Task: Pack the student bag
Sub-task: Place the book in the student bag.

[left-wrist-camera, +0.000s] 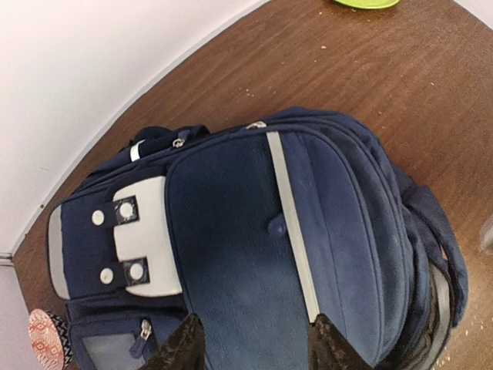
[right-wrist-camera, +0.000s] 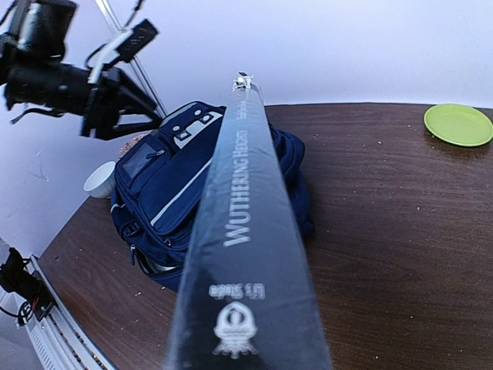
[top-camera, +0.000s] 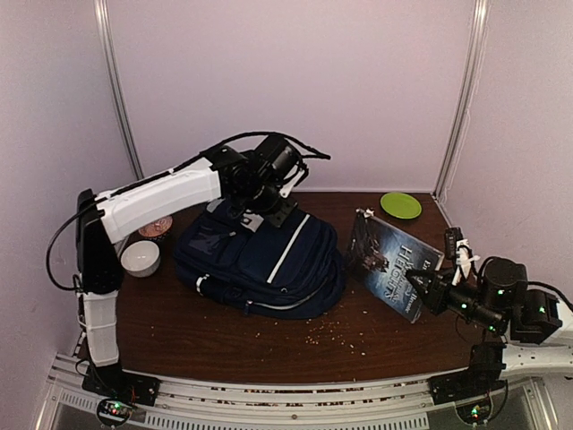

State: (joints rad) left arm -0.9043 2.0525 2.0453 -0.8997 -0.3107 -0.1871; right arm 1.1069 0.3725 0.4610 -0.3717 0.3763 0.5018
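One student bag lies flat at mid-counter. One book (spine: "Wuthering Heights") is held tilted just right of it by the right gripper. The left gripper hangs wide and empty over the bag. One green plate sits at the far right corner and one white bowl at the left edge. Crumbs are scattered along the near strip.

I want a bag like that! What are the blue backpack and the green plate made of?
The student bag looks like soft matte navy fabric: stitched seams and zips show. The green plate looks like smooth plastic, though it could be glazed ceramic.
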